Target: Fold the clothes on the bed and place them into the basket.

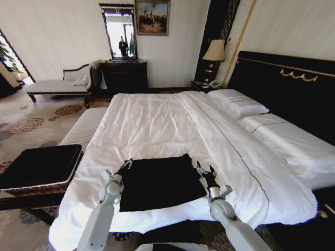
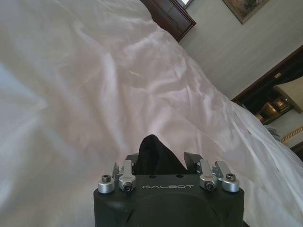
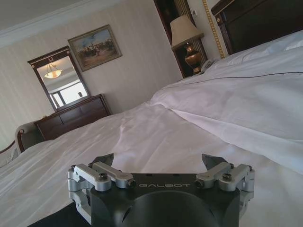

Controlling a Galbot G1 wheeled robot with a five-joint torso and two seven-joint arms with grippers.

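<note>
Your left gripper (image 1: 127,164) is closing on a corner of the black T-shirt (image 1: 159,180); your right gripper (image 1: 205,171) stands with fingers apart at the opposite corner. The shirt lies flat in the lower centre, on the bed (image 1: 157,125). It looks light and limp, so hold its corners. The basket (image 1: 39,166) waits at lower left.

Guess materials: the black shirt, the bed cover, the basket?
Black shirt: soft matte knit, likely cotton; it lies limp, folded flat, and bunches between the left hand's fingers. Bed cover: smooth white woven cloth, faint sheen, creased. Basket: patterned brown rim looks woven; dark legs look wooden.
</note>
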